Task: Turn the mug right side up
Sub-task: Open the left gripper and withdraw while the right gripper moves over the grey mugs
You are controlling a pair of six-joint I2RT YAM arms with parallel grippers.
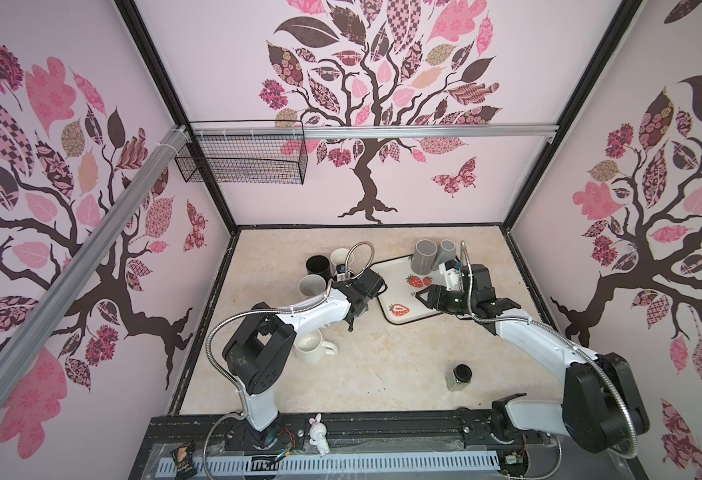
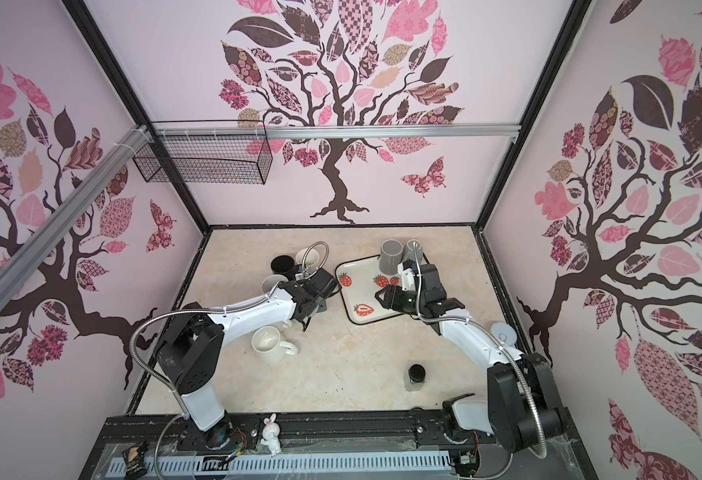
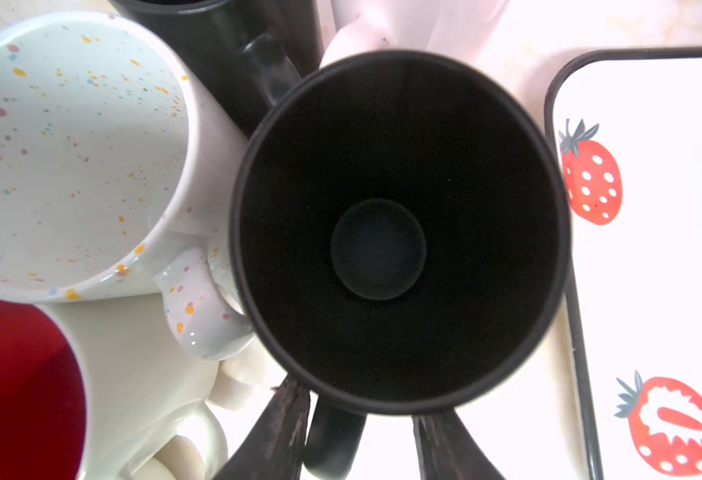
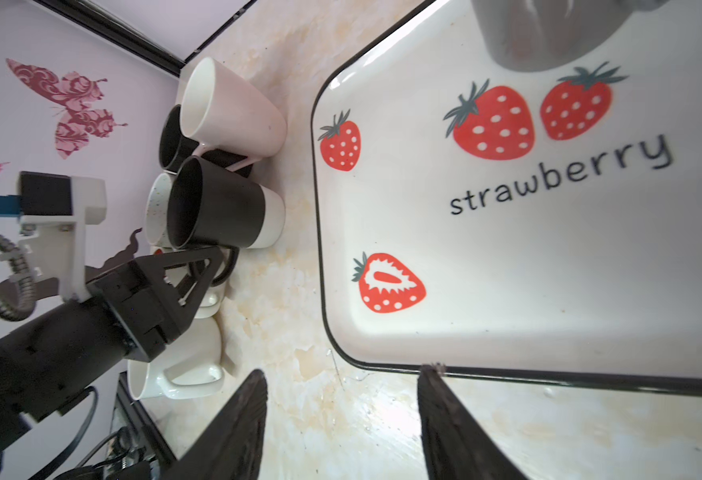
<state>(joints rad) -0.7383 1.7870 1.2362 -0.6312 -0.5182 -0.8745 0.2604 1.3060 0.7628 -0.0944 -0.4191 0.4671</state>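
Standing upright, black mug (image 3: 399,232), handle (image 3: 332,440) between spread left hand (image 3: 359,401) fingers (image 3: 276,428)

You're looking into a black mug (image 3: 399,232), matt and dull inside; the speckled mug (image 3: 71,158) shows a glossy glaze, the strawberry tray (image 4: 507,270) gleams smooth like enamel, the table (image 4: 283,324) looks like scuffed marbled stone

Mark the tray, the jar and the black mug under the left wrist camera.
tray (image 4: 507,266): right wrist view, on its bare white floor.
jar (image 1: 462,371): in a top view, on its dark lid.
black mug (image 3: 378,249): left wrist view, on its inner floor.
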